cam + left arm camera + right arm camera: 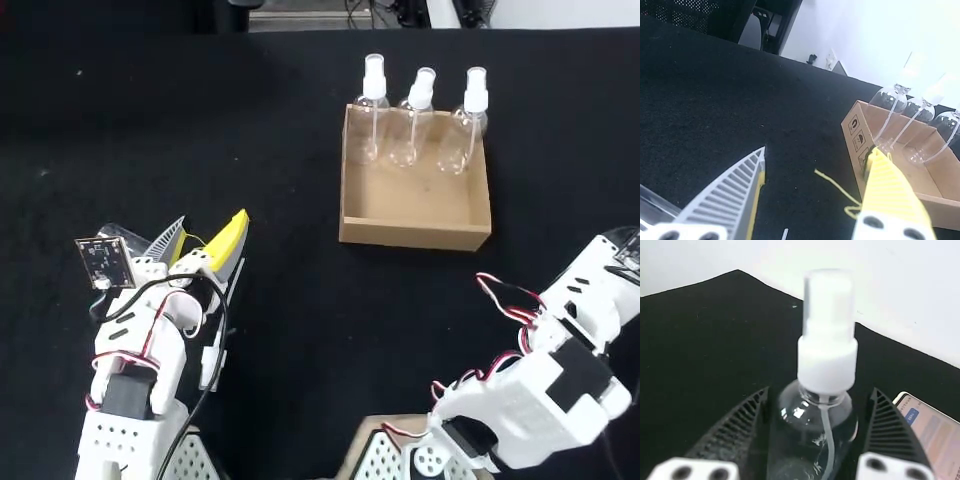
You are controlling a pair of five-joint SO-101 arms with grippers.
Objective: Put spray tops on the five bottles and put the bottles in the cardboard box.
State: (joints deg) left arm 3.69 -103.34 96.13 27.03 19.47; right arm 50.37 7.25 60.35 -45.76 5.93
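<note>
Right gripper (820, 392) open around clear plastic bottle with white spray top (827, 347); brown cardboard box (415, 235) upper centre, up-left of it. Left gripper (816, 152) wide open, empty.

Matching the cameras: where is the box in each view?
High: box upper right of centre, three bottles along its far wall.
Left wrist: box just beyond the yellow finger.
Right wrist: gripper open around a fourth bottle.
Shared landmark: black table.
</note>
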